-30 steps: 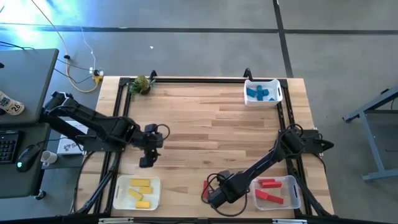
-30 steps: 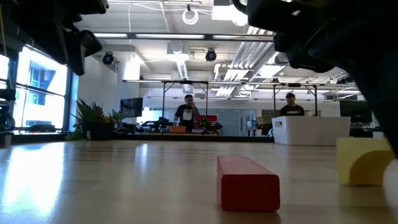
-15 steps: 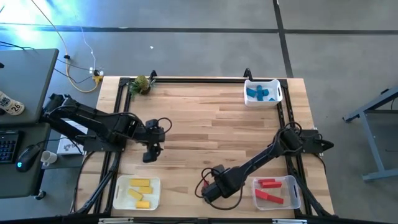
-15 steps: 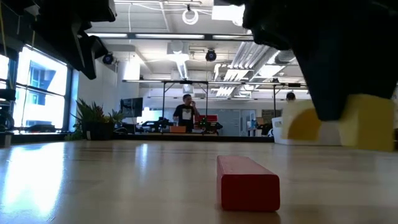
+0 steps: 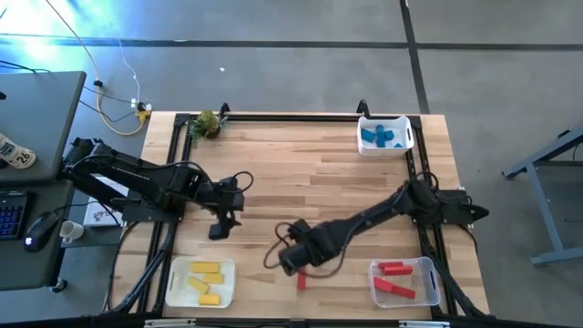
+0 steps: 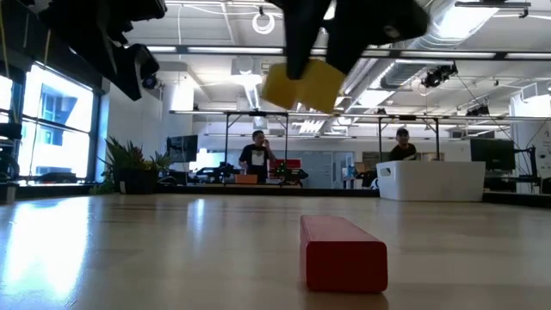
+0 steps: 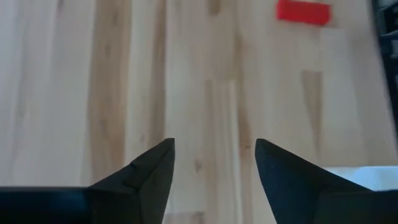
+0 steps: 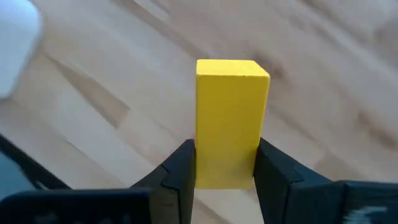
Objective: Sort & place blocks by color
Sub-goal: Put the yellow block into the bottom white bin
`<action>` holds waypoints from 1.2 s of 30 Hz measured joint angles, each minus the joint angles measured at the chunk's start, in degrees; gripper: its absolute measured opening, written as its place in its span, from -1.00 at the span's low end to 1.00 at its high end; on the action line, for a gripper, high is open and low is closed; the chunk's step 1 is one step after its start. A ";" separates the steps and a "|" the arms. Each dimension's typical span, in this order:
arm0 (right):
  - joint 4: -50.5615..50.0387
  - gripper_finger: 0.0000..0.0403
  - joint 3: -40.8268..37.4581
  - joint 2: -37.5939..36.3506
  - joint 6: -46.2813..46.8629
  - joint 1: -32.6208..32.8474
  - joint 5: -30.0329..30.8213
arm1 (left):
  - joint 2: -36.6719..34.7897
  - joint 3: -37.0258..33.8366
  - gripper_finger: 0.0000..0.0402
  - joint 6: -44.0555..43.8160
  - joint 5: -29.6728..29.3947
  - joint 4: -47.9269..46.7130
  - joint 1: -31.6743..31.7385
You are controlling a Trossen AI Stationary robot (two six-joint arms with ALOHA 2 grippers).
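A yellow block (image 8: 231,106) hangs in the air over the table's near middle, with my right gripper (image 8: 227,152) shut on it; the low view shows the yellow block (image 6: 303,84) well above the wood. A red block (image 5: 301,280) lies flat on the table just near of my right gripper (image 5: 288,262). My left gripper (image 7: 214,152) stands open above bare wood at the table's left (image 5: 221,225), holding nothing. Four yellow blocks lie in the near-left bin (image 5: 175,290), red ones in the near-right bin (image 5: 430,290), blue ones in the far-right bin (image 5: 406,146). My right gripper pinches the yellow block by two opposite long sides (image 8: 205,165) between its two fingers, near one end. The fingers point steeply down and lie along the block, whose free end (image 8: 232,67) sticks out past the fingertips. The block is lifted clear of the table, slightly tilted.
A small green leafy clump (image 5: 208,123) sits at the far-left corner. Black frame rails (image 5: 291,115) run along the table's edges. Bare wood fills the table's middle (image 5: 301,173). People stand at benches in the room beyond (image 6: 258,155).
My right gripper has risen from the near edge beside the red bin and gone toward the table's left and far side, rolling its wrist. The yellow block, first resting on the table, is now lifted clear. The red block has stayed put.
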 joint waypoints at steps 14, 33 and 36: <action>2.66 -0.48 9.64 0.00 -32.88 -6.77 -2.58 | 0.00 0.00 0.10 3.46 7.62 13.60 0.00; 7.29 -0.47 11.85 0.00 -50.24 -11.19 -6.56 | 0.00 0.00 0.10 -2.53 7.08 23.70 0.96; 8.07 -0.47 11.85 0.00 -53.17 -11.75 -6.77 | 0.00 0.00 0.11 -2.54 7.07 23.71 1.58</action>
